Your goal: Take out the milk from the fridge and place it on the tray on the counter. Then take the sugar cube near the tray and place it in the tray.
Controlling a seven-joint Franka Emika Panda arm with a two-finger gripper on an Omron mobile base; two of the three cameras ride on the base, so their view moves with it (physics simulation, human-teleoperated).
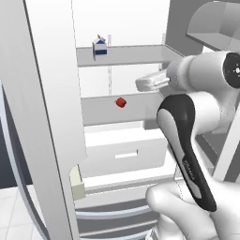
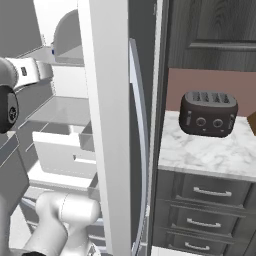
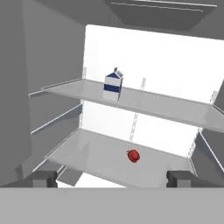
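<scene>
**Arm at open fridge, milk not yet reached**

Step in hand, judged from the pics: first leg of the task, the approach to the milk (image 3: 113, 85). Fridge (image 1: 56, 93) is open w/ door swung aside. Carton stands upright on the upper shelf (image 3: 148, 105), toward the front edge, alone on that shelf. One shelf down sits a small red round object (image 3: 133, 155), which isn't part of the job.

Gripper (image 3: 112, 178) is spread wide, nothing btwn the fingers; in the hand view the two dark tips sit far apart at the bottom, aimed into the fridge interior at about lower-shelf level. Milk is up and a bit left of centre in that view, well apart from the tips. In the left base view the hand (image 1: 152, 83) pokes toward the shelves from the right, below carton height.

Next move prob needs: raise the hand to upper-shelf level, push fwd so the carton ends up btwn the fingers around its blue band, then close. Approach should stay above the upper shelf's front edge and level, so a finger doesn't knock the carton over; it looks light and tall for its base, so a side nudge could tip it.

Toaster (image 2: 208, 113) sits on the marble counter (image 2: 210, 150) right of the fridge.
</scene>
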